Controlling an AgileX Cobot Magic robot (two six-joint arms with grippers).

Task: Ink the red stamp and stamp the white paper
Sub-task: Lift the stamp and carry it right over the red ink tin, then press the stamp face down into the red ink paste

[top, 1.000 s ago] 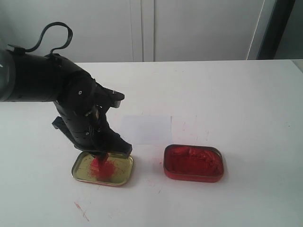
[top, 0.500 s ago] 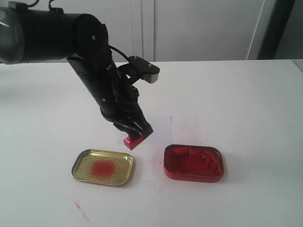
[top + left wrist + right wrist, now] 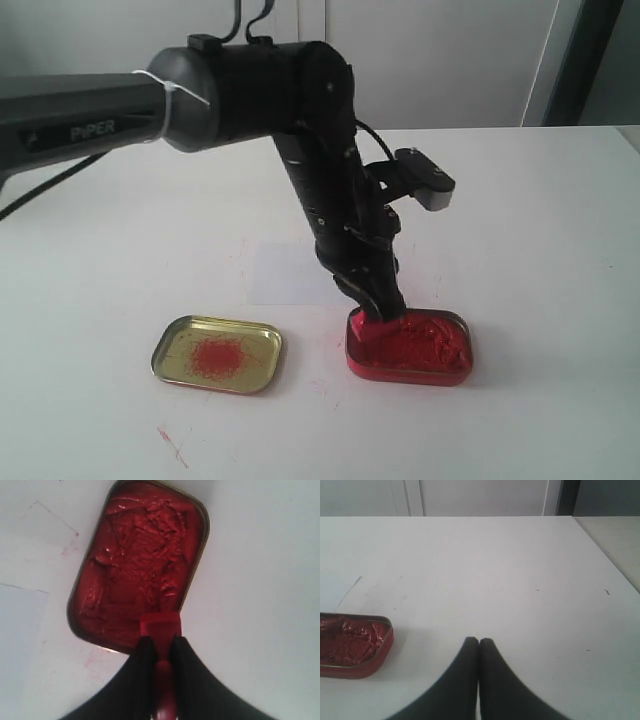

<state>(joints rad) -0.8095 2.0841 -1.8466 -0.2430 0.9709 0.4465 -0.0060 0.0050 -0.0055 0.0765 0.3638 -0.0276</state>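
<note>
My left gripper [image 3: 159, 641] pinching red stamp [image 3: 160, 626] by handle, foot at paste tin [image 3: 425, 352] 9 o'clock end. Press flat, lightly, inside rim. Target white paper [image 3: 290, 272] lies at tin's 10 o'clock.

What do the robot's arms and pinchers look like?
The left arm is shiny black and round, with white PiPER lettering, a white tie band and black cables. The left gripper and right gripper have smooth black tapered fingers.
</note>
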